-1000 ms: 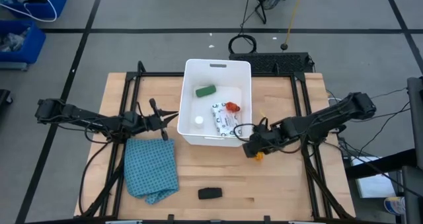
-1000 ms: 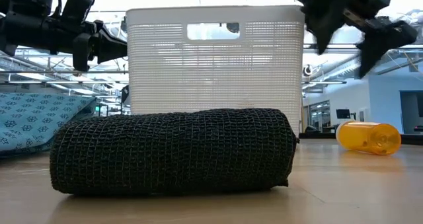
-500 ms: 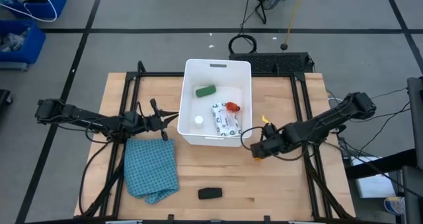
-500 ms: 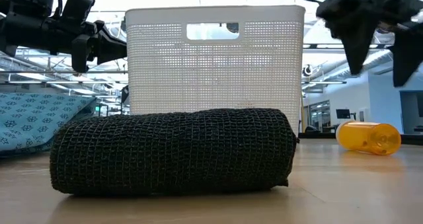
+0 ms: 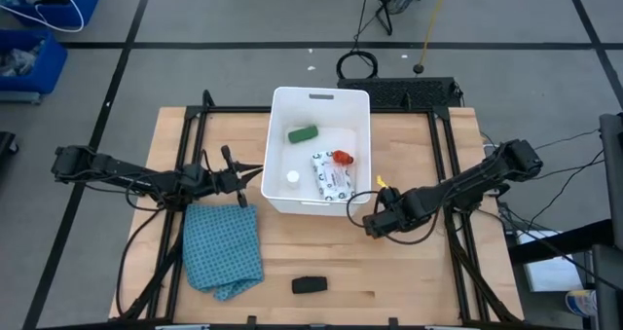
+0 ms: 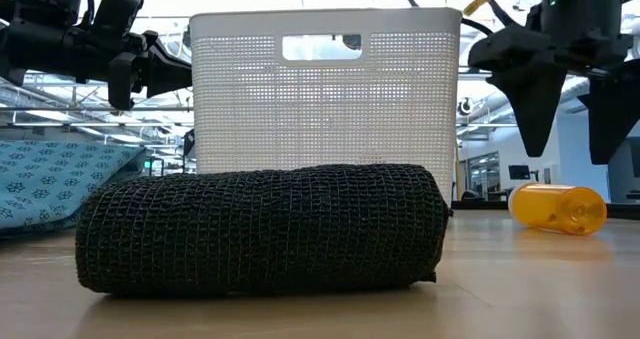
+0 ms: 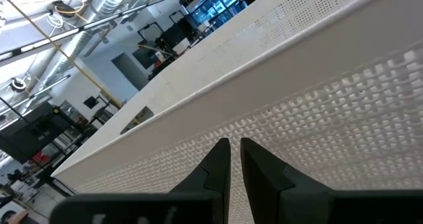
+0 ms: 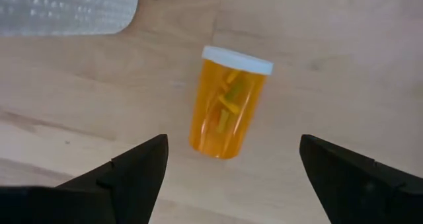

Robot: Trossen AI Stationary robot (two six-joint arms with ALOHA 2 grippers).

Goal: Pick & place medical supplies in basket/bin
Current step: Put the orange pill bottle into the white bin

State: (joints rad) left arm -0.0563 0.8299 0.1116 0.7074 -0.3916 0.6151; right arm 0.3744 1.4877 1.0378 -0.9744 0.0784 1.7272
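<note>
The white bin (image 5: 282,165) stands mid-table and holds a green piece (image 5: 303,133), a printed white packet (image 5: 331,177) and a small red tube (image 5: 342,158). An orange pill bottle (image 8: 228,105) with a white cap lies on its side on the wood by the bin's near right corner. My right gripper (image 8: 231,145) hangs open above it, fingers pointing down, one on each side of the bottle (image 6: 558,207), clear of it. A black oblong piece (image 5: 309,284) lies near the front edge. My left gripper (image 5: 255,171) waits shut, level, beside the bin's left wall (image 7: 317,118).
A blue checked cloth (image 5: 224,249) lies rumpled at the near left of the table. Bare wood stretches between the cloth, the black piece and the bottle. The black frame rails (image 5: 458,242) run along the table's left and right sides.
My right gripper has come down over the orange bottle and tipped until its fingers point straight down, staying open. The bottle has kept its place on the table.
</note>
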